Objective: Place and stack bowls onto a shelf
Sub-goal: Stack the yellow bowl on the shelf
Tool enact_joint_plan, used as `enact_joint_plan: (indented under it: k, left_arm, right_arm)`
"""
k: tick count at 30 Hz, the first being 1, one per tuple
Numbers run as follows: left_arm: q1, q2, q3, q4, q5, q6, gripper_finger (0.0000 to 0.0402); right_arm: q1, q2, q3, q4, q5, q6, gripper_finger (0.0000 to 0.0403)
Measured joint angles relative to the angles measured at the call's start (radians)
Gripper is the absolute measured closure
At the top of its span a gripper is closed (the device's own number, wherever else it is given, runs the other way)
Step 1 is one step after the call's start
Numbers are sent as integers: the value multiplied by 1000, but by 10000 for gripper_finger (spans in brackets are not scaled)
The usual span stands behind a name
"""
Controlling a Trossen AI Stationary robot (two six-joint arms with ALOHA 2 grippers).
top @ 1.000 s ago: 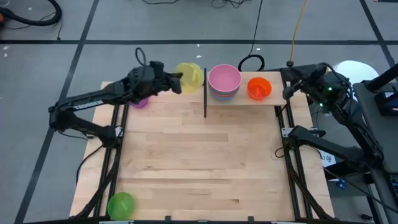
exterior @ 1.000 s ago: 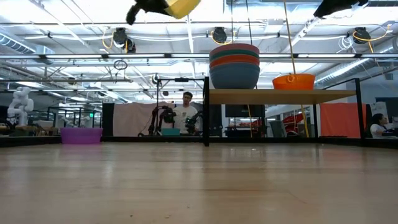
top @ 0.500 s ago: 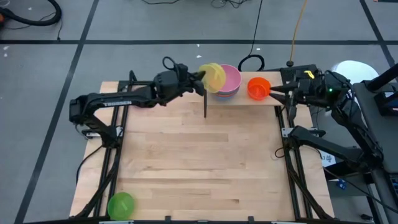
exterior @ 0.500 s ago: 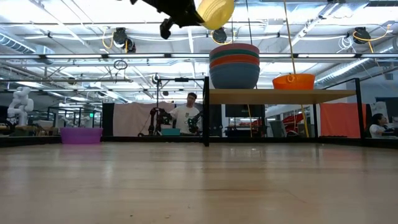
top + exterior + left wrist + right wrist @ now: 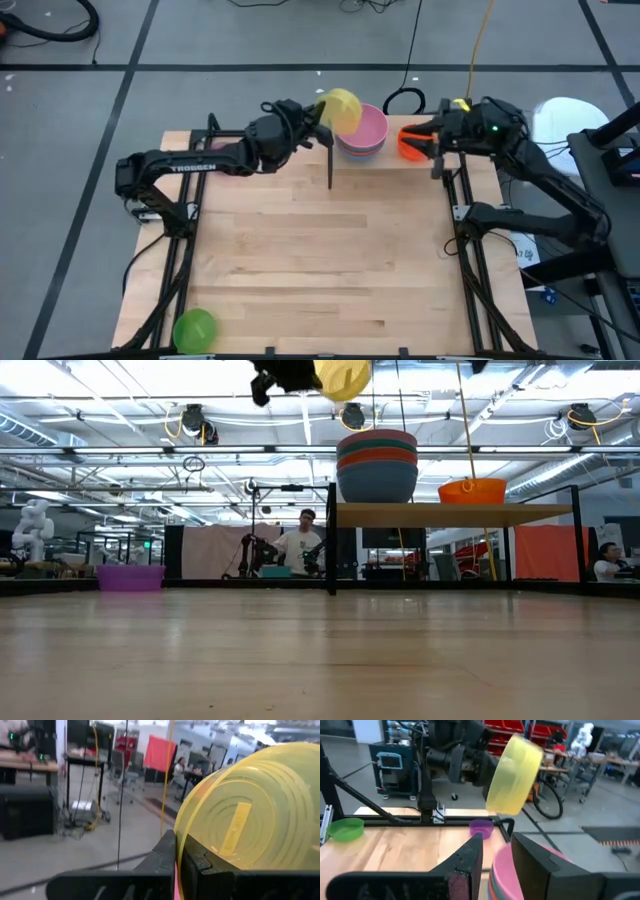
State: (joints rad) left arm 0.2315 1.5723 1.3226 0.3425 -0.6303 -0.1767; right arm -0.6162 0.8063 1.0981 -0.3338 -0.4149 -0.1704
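Observation:
My left gripper is shut on the small yellow bowl and holds it tipped on its side, high above the stack of larger bowls, which has the pink bowl on top. The stack stands on the shelf. The orange bowl sits on the shelf to the stack's right. My right gripper hovers open above the orange bowl. The yellow bowl shows at the top of the low view. My left gripper pinches the yellow bowl's rim between its two fingers, one finger on each face of the wall. It comes at the bowl level, from the table's left. The bowl is lifted clear and stands on edge, its ringed underside facing the wrist camera.
A green bowl lies at the table's near left corner. A purple bowl sits near the far left edge, under my left arm. The shelf's black post stands at the shelf's left end. People show in the room behind.
My left gripper has carried the yellow bowl from the table's far left toward the right, over the shelf's post, until it is above the bowl stack. My right gripper has moved toward the left, over the orange bowl.

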Motion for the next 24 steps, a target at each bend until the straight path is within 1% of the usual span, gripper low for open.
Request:
enact_joint_plan:
  k: [4,7,9,11,13,15,20,24]
  left_arm:
    - [-7,31,93,-10,-6,83,399]
    - [-11,93,203,-72,-1,150,399]
    - [-12,133,284,-150,0,171,399]
    - [-12,187,370,-200,0,184,399]
    - [-11,231,438,-266,-2,193,399]
    - [-16,281,501,-278,-6,205,399]
    - [-17,370,638,-341,-17,239,399]
    - [-18,420,708,-404,-18,224,399]
  right_arm:
    - [35,65,0,96,2,-29,305]
    - [56,98,-1,146,3,-29,305]
    - [67,109,-1,148,10,-31,305]
    - [83,111,-1,150,60,-36,305]
    - [102,110,-1,151,137,-37,305]
    - [117,104,-1,149,214,-49,305]
    - [151,96,-1,147,321,-53,305]
    - [181,96,-1,141,410,-51,305]
